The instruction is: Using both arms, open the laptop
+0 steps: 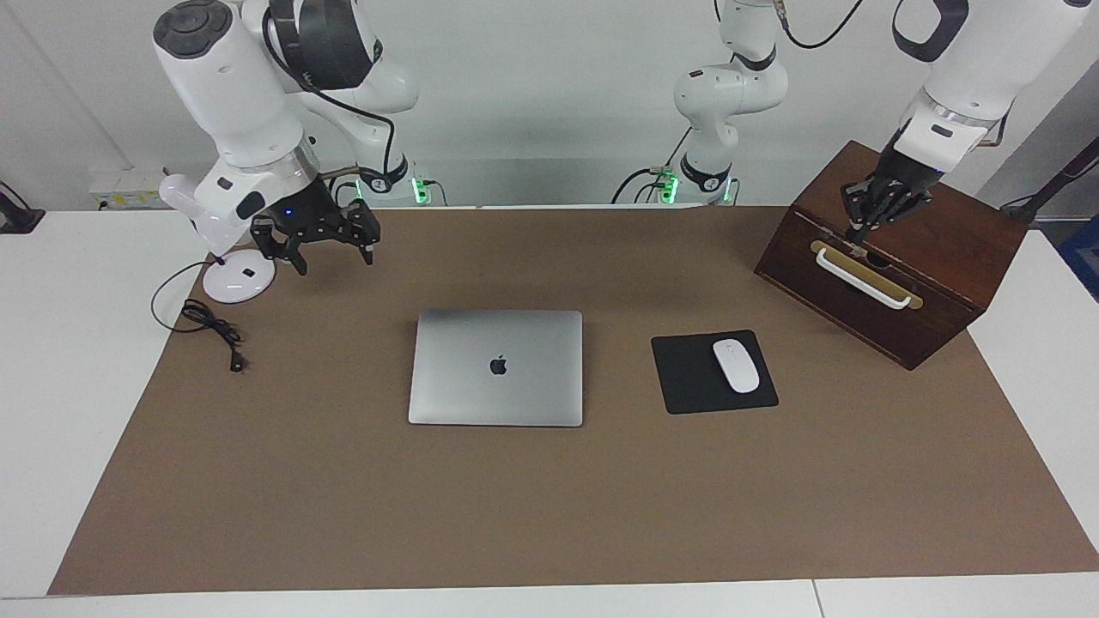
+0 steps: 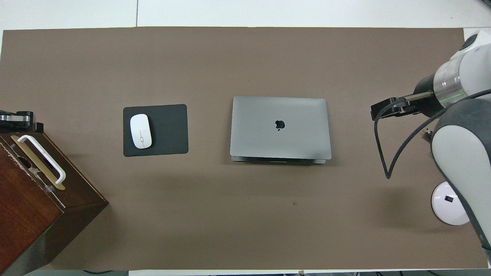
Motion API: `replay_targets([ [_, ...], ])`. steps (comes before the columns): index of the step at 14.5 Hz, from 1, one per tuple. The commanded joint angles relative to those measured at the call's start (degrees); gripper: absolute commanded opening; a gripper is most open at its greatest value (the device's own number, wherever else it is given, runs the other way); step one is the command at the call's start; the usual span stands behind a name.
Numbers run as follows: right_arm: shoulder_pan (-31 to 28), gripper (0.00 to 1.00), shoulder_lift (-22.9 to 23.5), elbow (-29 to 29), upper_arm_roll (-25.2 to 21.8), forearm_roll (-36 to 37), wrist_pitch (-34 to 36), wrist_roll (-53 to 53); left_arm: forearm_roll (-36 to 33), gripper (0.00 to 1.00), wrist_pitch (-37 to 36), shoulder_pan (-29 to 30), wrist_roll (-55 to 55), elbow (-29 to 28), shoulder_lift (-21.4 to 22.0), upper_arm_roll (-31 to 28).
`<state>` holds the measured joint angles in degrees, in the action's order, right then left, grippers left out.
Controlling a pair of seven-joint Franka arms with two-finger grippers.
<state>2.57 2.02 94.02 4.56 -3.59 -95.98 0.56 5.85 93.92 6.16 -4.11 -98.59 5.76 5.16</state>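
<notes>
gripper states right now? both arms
Left gripper: shut, empty, over the wooden box.
Right gripper: open, empty, over the brown mat.

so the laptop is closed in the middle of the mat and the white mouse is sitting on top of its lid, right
Not quite. The laptop is closed in the middle of the brown mat, but the white mouse is not on its lid. It sits on the black mouse pad beside the laptop, toward the left arm's end of the table. The facing view shows this.
</notes>
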Motion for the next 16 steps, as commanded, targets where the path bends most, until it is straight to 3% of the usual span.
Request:
replay_targets([
  [1,0.5,1.0,-1.6,2.2,0.3,-0.7,-1.6,0.8,-0.6,0.0,-0.3,-0.9,-2.0,-2.5,2.2,-0.5],
  [5,3.0,1.0,-3.5,6.6,0.3,-1.0,-4.3,1.1,-0.1,0.0,6.9,-3.9,-1.9,-7.3,4.0,-0.1],
  [12,6.6,1.0,-4.8,12.2,0.3,-1.4,-8.0,-3.7,1.3,0.0,34.7,-14.3,-1.1,-35.2,16.7,-0.1],
  [16,6.6,1.0,-4.8,15.4,0.3,-3.7,-9.0,-6.6,1.6,0.0,42.9,-18.5,-1.1,-43.9,20.3,-0.1],
])
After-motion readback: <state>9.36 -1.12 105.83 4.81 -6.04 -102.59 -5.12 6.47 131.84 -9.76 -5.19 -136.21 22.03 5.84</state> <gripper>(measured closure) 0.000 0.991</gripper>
